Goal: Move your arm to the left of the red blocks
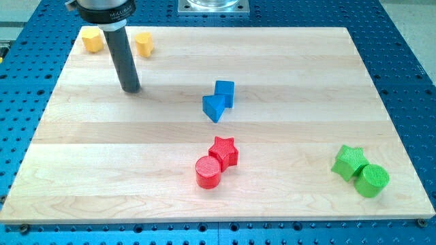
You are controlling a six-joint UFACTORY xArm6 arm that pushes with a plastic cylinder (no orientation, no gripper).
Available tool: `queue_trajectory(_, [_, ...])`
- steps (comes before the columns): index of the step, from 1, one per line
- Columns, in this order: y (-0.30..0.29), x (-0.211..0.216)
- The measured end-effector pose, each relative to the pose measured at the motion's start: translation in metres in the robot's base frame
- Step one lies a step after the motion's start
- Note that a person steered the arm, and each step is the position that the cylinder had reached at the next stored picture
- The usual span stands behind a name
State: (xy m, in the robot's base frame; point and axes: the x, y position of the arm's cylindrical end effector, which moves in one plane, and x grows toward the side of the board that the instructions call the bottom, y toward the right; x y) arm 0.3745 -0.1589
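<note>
A red star block [224, 151] and a red cylinder [208, 172] touch each other near the board's lower middle. My tip [130, 89] rests on the board at the upper left, well above and to the left of the red blocks, with open board between them.
A blue cube [225, 92] and a blue triangular block [213, 107] sit together at the centre. A green star [349, 162] and a green cylinder [372, 180] sit at the lower right. Two yellow blocks [92, 39] [143, 43] flank the rod at the top left. The wooden board [306, 82] lies on a blue perforated table.
</note>
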Motion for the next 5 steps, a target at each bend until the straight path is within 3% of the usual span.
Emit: queue_trajectory(5, [0.024, 0.057])
